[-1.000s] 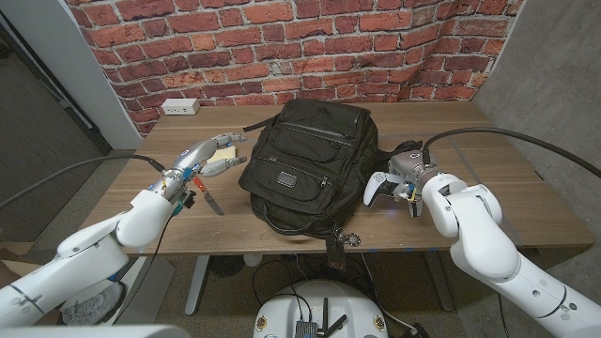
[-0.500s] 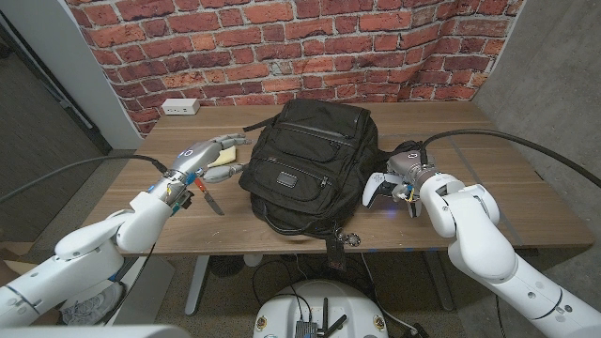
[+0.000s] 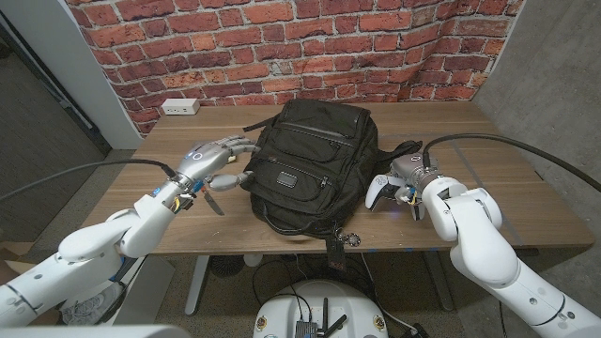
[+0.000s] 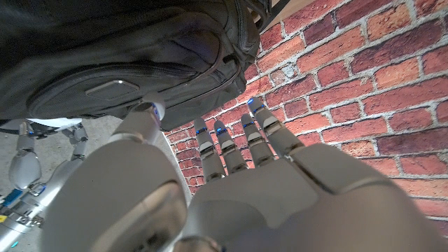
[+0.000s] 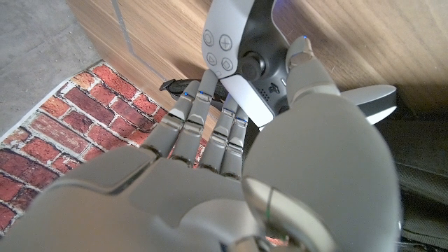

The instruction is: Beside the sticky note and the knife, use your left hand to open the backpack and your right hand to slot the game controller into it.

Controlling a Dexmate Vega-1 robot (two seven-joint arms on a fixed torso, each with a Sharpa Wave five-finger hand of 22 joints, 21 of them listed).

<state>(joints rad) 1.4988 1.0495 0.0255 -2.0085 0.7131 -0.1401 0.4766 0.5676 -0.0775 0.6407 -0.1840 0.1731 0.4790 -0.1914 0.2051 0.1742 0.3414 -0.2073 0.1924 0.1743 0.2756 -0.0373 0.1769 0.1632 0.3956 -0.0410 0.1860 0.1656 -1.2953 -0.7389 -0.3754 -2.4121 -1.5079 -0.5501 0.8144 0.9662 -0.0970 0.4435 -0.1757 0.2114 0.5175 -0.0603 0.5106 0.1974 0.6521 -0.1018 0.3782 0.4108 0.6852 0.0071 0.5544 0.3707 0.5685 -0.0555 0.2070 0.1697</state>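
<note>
We saw backpack (image 3: 310, 164) zipped, unopened; left hand (image 3: 214, 160) w/ fingers spread, holding nothing, near it. Right hand (image 3: 406, 178) gripped controller (image 3: 379, 191), not inserted.

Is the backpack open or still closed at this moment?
Closed: the backpack lies flat, no opening showing. Left hand is beside it, holding nothing.

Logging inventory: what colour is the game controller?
White with black centre; right wrist view shows it best.

Wall: red brick wall (image 3: 282, 47), rear.
Table: brown wooden table (image 3: 526, 188).
Floor: grey carpet floor (image 3: 66, 188).
Outlet: white power strip (image 3: 179, 107), table's rear-left corner.
</note>
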